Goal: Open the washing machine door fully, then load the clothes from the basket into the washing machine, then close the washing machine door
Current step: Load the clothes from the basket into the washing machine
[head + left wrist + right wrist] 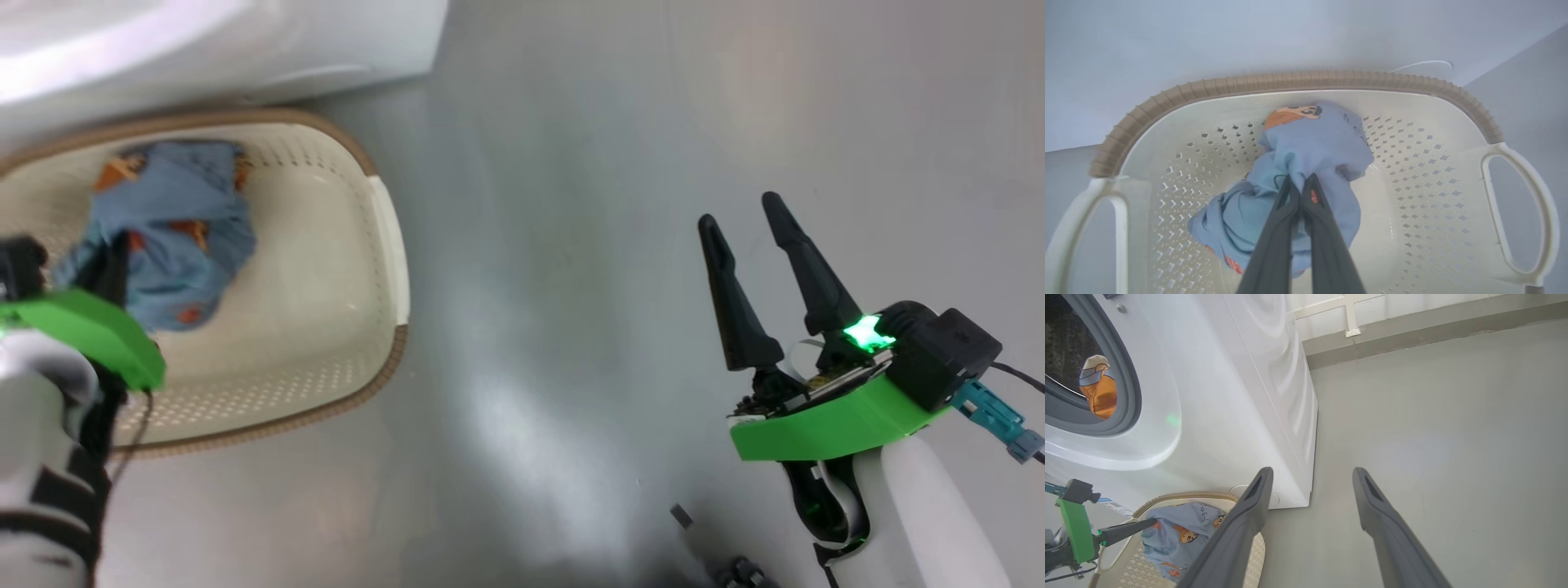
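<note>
Two robot arms work beside a white washing machine (1229, 396) that stands on a grey floor (612, 245). A cream basket (1298, 81) with a brown rim, punched sides and two side handles sits on the floor at the left of the scene, just in front of the machine. Inside it is a crumpled blue garment (1314, 143) printed with orange cartoon figures, bunched toward the far side of the basket.

The left tool (1301, 179) reaches down into the basket. Its two dark fingers are pressed together, pinching a fold near the middle of the blue garment. Whether the cloth has come off the basket bottom cannot be told.

The right tool (739, 210) hangs over the floor, well to the right of the basket. Its fingers are spread wide apart and it is empty.

The machine's round opening is ringed by a grey rubber seal (1133, 396). Just inside it, against the dark drum, lies an orange and pale cloth (1100, 392).
</note>
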{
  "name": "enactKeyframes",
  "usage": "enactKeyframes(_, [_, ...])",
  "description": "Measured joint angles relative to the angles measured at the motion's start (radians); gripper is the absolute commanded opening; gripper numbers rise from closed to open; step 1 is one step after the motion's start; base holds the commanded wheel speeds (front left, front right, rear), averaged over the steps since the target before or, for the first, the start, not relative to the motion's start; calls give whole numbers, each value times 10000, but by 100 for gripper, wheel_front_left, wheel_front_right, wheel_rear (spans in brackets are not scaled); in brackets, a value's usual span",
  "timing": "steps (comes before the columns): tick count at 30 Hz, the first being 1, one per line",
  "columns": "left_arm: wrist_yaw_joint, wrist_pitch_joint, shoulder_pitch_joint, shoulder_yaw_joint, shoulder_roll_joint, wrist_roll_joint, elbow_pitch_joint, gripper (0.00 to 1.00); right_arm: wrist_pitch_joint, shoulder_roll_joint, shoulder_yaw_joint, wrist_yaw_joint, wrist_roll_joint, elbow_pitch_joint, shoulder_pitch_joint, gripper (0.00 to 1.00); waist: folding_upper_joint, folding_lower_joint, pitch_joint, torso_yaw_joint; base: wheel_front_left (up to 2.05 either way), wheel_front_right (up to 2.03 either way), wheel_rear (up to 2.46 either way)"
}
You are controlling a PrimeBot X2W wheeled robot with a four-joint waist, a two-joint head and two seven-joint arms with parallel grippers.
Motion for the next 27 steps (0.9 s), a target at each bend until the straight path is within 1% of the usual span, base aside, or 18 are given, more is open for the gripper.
enactKeyframes(3, [-6, 0, 736, 460, -207, -140, -616, 0, 0, -96, -73, 0, 0, 50, 123, 100, 0, -1, -376, 142, 0, 0, 0])
enactKeyframes(7, [-117, 0, 1451, 1034, -566, -199, -1444, 0, 0, -209, -224, 0, 8, 203, 505, 100, 0, -1, -907, 350, 0, 0, 0])
enactKeyframes(14, [-359, -8, 2551, 1948, -1127, 29, -2688, 0, 0, -443, -384, 0, 31, 307, 1038, 100, 0, -1, -1846, 693, 0, 0, 0])
enactKeyframes(18, [-416, -8, 3122, 2397, -1411, 217, -3365, 0, 0, -525, -405, 0, 100, 391, 1302, 100, 0, -1, -2369, 835, 0, 0, 0])
enactKeyframes(19, [-416, -8, 3122, 2397, -1411, 217, -3365, 0, 0, -525, -405, 0, 100, 391, 1302, 100, 0, -1, -2369, 835, 0, 0, 0])
enactKeyframes(23, [-460, -8, 3692, 2742, -1634, 318, -4134, 0, 0, -635, -437, 0, 100, 431, 1560, 100, 0, -1, -2871, 933, 0, 0, 0])
enactKeyframes(27, [-462, -8, 4312, 2752, -1781, 313, -4986, 0, 0, -736, -568, 0, 123, 476, 1879, 100, 0, -2, -3346, 1003, 0, 0, 0])
